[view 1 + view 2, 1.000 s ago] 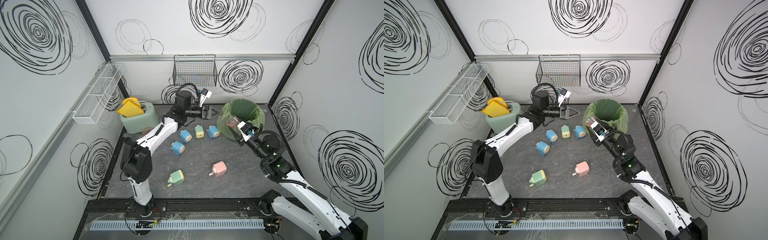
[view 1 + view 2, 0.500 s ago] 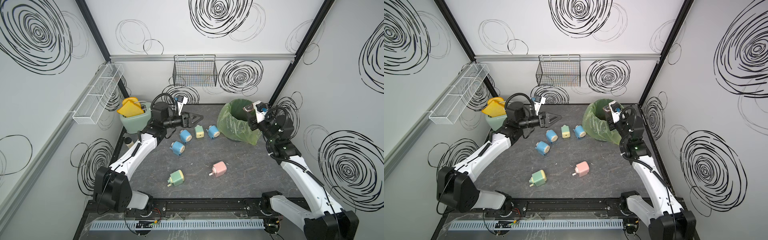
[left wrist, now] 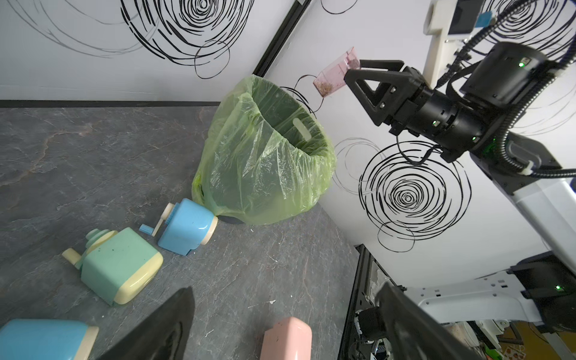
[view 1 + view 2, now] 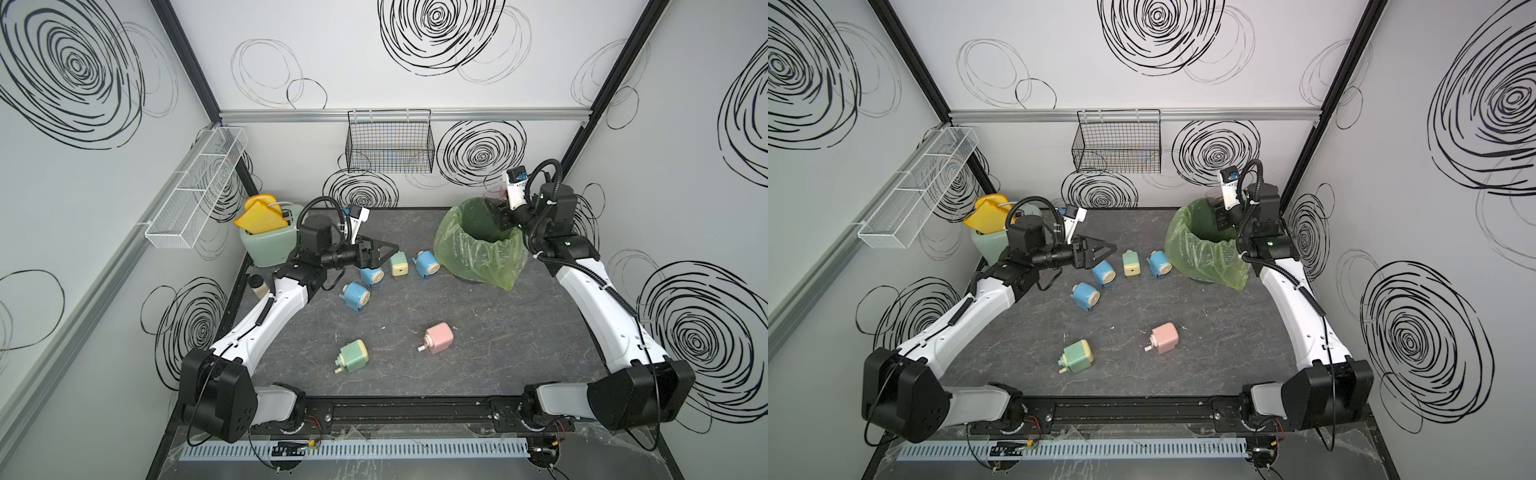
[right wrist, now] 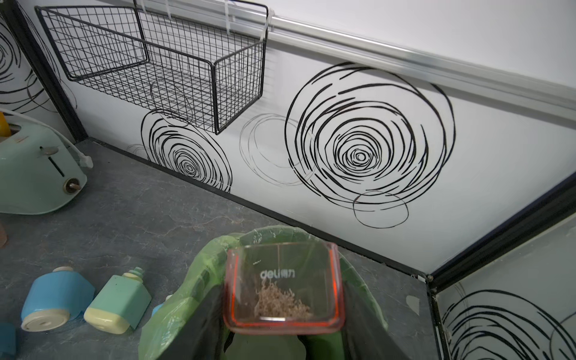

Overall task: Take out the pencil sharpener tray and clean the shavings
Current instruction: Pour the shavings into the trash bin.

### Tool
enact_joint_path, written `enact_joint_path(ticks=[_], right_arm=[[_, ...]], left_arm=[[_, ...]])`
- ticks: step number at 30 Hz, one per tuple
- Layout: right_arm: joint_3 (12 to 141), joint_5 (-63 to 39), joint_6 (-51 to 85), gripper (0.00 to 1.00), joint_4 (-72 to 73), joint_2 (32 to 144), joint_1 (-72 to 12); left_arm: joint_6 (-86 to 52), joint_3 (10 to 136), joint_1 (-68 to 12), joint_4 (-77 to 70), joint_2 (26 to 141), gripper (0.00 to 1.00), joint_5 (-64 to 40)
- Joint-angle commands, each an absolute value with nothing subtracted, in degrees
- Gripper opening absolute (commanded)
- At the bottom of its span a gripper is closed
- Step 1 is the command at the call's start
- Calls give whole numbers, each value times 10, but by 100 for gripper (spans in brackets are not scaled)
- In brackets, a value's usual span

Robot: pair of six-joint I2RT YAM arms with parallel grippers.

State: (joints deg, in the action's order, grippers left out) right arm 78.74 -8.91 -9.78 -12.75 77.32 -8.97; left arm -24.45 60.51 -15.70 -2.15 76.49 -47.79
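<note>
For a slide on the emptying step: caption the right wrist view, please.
Right gripper holds a clear pink tray with pencil shavings above the green-lined bin, wire basket on the wall behind.

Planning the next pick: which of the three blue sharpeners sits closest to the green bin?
The blue sharpener right beside the bin liner; the yellow-green sharpener separates it from the other two blue ones.

The tray [image 5: 311,268] is clear pink plastic, the bin liner [image 3: 265,174] glossy crinkled film, the tabletop [image 4: 415,299] matt, stone-veined.
</note>
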Motion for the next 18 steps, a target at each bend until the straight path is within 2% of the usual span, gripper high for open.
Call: enact_joint_path(ticks=[1, 9, 18], right_arm=[[820, -77, -86, 41, -203, 790, -91], [930, -31, -85, 41, -342, 853, -101], [1127, 49, -92, 41, -540, 994, -137]], left_arm=[[-223, 607, -152, -24, 759, 97, -474], [-217, 600, -148, -23, 766, 97, -473], [-211, 599, -142, -20, 764, 97, -474]])
